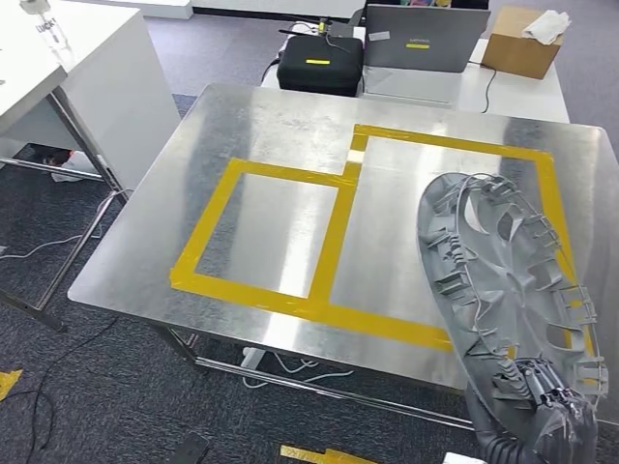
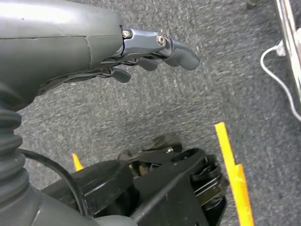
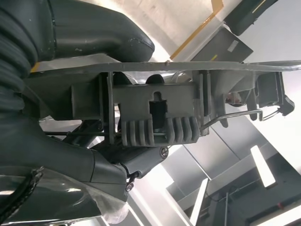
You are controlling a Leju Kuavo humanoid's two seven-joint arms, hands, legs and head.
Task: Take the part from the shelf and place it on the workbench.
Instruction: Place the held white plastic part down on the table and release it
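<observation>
Gripping the rim of the grey part (image 1: 511, 280), the right hand (image 1: 558, 411) holds it tilted on edge above the workbench (image 1: 292, 135), over the right taped rectangle (left hand (image 2: 149, 54) hangs empty, fingers loosely apart).

Bright even indoor light, soft glare on the metal workbench (image 1: 292, 145), ceiling lights blown out, frames sharp

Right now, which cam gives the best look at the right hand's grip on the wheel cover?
Right wrist view: the right hand clamps the wheel cover rim close up, thumb on one face and fingers on the other. Head view shows the whole cover, but the hand sits at the frame's corner. Left wrist view looks at carpet.
</observation>
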